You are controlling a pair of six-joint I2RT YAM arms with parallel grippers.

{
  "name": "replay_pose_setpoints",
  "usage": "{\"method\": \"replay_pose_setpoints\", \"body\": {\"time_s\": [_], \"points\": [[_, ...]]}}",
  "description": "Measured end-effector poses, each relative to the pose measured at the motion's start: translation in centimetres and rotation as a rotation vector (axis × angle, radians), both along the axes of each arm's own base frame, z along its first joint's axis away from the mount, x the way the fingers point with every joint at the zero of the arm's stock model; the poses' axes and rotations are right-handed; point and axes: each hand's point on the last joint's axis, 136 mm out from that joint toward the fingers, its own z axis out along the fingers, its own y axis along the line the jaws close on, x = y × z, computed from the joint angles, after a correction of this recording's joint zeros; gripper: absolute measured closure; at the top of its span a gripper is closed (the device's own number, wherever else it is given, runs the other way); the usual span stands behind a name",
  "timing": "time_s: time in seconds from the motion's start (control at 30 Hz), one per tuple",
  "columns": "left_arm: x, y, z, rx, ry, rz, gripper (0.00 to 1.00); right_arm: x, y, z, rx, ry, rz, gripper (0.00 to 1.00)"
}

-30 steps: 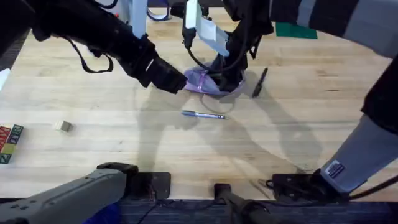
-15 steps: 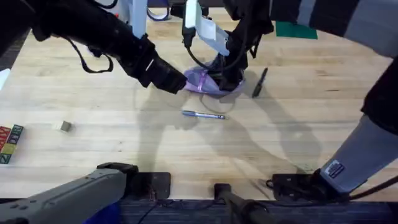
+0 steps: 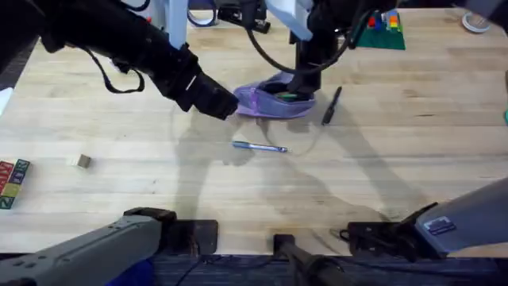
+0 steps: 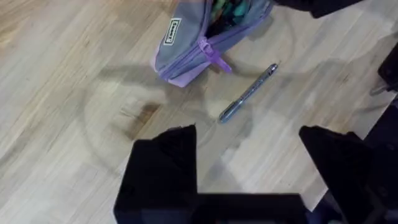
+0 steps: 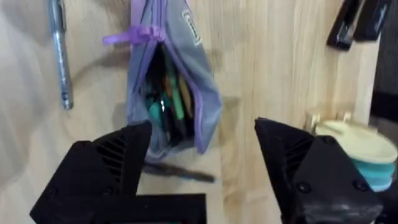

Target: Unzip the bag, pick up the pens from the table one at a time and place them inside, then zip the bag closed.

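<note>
Risen off the bag [image 3: 274, 102], right jaws [image 5: 202, 155] gape above it; left jaws [image 4: 249, 149] released nearby.

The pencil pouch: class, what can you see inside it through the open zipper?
Inside the pencil pouch, several writing tools show in green, orange and dark colours. The pouch's sides cover their lower parts, so their number cannot be told.

Right pincer [image 5: 202, 158] spread wide above the unzipped bag [image 5: 171, 81]; silvery pen [image 5: 60, 53] lies beside it
</note>
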Motion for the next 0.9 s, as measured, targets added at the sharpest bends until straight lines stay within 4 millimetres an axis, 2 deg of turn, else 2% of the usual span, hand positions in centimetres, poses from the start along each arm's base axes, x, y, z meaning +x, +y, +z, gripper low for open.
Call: {"method": "replay_pose_setpoints", "body": {"time_s": [0.13,0.27,0.5,0.63,0.9], "points": [[0.0,0.0,0.0,0.0,0.0,0.0,0.006,-0.8,-1.4,0.8,0.003,0.034,-0.099,0.006],[0.0,0.0,0.0,0.0,0.0,0.0,0.006,-0.8,-3.7,1.1,0.023,0.088,-0.269,0.006],[0.0,0.0,0.0,0.0,0.0,0.0,0.008,0.5,-8.9,1.9,0.119,0.161,-0.676,0.006],[0.0,0.0,0.0,0.0,0.0,0.0,0.006,0.8,-11.1,1.8,0.148,0.202,-0.841,0.005],[0.0,0.0,0.0,0.0,0.0,0.0,0.006,0.1,-11.5,1.5,0.15,0.246,-0.914,0.006]]}}
